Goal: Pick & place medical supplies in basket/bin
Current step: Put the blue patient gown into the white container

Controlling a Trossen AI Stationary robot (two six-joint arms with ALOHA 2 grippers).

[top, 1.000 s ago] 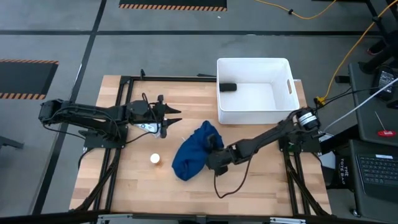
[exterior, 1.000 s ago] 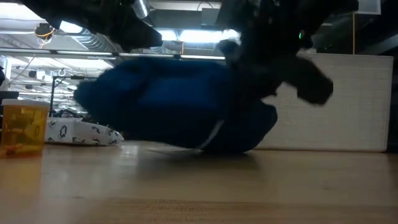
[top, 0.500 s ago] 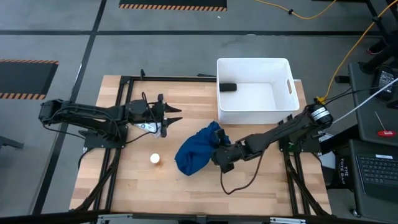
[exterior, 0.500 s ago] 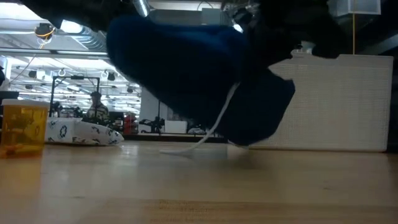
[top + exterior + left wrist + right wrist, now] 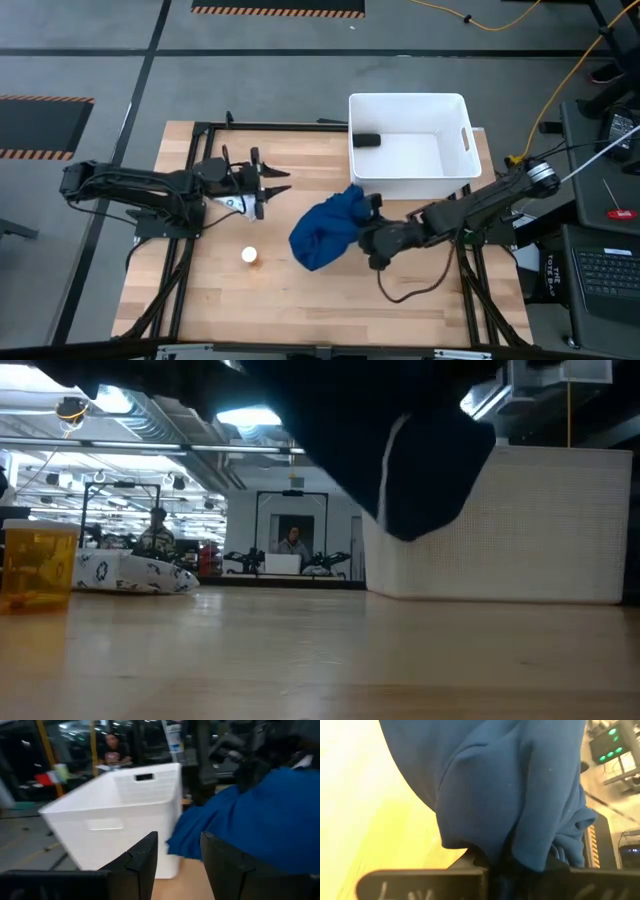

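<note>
The right gripper (image 5: 372, 228) clamps one bunched fold of the soft, limp dark-blue cloth (image 5: 327, 228), which hangs beside the white tub (image 5: 408, 106).

Robotics lab: taped floor (image 5: 90, 60), ceiling ducts (image 5: 150, 420), more workstations (image 5: 290, 555).
</note>
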